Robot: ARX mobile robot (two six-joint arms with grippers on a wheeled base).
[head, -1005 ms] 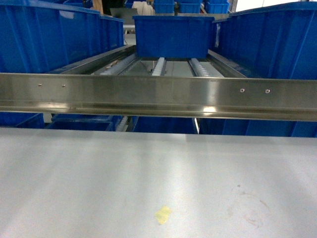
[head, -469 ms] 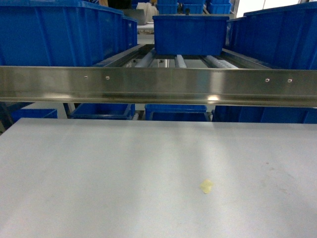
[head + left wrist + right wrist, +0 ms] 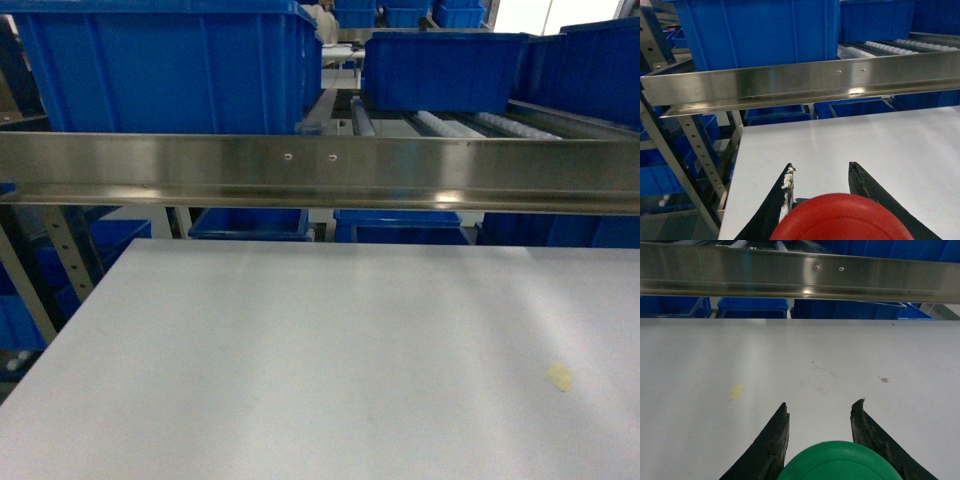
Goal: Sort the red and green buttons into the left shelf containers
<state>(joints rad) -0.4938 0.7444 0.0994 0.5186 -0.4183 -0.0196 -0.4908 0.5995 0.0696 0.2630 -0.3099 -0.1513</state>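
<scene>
My left gripper shows black fingers around a red button; my right gripper, black too, frames a green button. Bright-blue bins, silvery rail, pale-grey table with a yellowish spot.

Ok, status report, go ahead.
Left gripper shut on red button. Right gripper shut on green button. Steel rail fronts blue bin.
</scene>
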